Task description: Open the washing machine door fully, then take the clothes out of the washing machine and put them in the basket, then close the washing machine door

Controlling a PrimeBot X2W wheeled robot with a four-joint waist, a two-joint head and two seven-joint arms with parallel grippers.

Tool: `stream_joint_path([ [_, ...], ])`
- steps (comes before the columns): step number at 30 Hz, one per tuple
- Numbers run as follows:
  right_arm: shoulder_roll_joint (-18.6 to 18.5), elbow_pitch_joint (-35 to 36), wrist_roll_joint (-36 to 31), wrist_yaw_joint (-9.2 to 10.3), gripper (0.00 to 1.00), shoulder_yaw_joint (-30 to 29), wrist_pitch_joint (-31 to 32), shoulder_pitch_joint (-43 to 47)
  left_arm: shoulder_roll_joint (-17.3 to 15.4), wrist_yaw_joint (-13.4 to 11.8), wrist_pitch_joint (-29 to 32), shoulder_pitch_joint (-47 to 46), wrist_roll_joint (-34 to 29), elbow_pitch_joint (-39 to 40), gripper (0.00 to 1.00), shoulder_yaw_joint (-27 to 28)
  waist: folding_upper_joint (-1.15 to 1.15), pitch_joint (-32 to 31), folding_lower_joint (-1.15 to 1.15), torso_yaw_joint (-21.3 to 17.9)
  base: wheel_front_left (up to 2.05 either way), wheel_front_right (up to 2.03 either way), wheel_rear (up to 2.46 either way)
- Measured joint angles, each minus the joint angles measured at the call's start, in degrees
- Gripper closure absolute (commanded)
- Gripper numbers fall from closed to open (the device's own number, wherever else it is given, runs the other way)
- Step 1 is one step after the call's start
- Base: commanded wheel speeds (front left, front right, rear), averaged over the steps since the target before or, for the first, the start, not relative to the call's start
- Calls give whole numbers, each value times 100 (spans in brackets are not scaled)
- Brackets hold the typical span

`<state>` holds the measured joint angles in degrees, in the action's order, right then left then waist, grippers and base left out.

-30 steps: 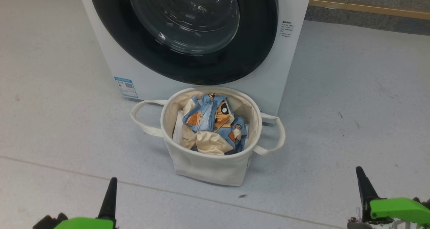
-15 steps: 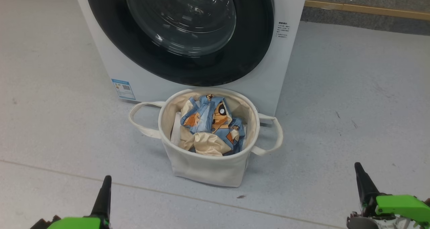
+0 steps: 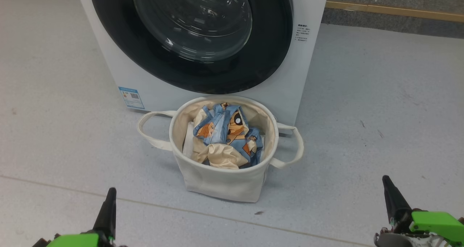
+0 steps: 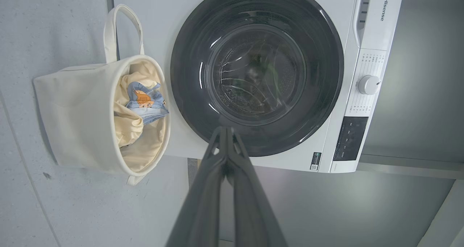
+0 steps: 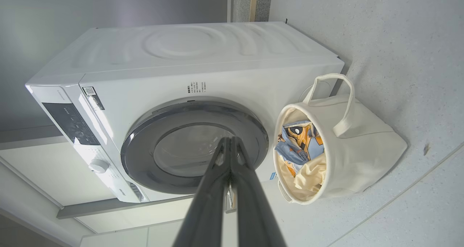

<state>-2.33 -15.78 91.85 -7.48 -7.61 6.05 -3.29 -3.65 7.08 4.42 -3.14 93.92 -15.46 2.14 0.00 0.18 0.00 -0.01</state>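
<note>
The white washing machine (image 3: 108,58) stands ahead, and the washing machine door (image 3: 253,69) lies closed flat against its front, black rim around clear glass. In front of it sits the cream basket (image 3: 221,183), holding the blue and cream clothes (image 3: 224,134). My left gripper (image 3: 110,194) is shut and empty at the lower left, well short of the basket. My right gripper (image 3: 386,181) is shut and empty at the lower right. The left wrist view shows the left gripper (image 4: 225,130) pointing at the door (image 4: 188,76). In the right wrist view the right gripper (image 5: 230,141) points at the door (image 5: 145,141), beside the basket (image 5: 366,149).
Grey floor runs on both sides of the basket, with a seam line (image 3: 54,185) across it near my grippers. A yellow strip (image 3: 398,9) lines the dark wall base at the back right. The machine's control panel and dial (image 4: 368,84) sit on its top band.
The head camera has shifted a little, so machine and basket sit slightly further left. The left gripper has drifted left in the view. Both grippers stay shut.
</note>
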Motion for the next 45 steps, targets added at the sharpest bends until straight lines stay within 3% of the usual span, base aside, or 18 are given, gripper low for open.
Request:
stream_joint_path([
  [45, 0, 0, 0, 0, 100, -1, 1, -1, 19, 0, 58, -40, -15, -3, 100, 81, 0, 0, 0, 0, 0, 0, 0],
])
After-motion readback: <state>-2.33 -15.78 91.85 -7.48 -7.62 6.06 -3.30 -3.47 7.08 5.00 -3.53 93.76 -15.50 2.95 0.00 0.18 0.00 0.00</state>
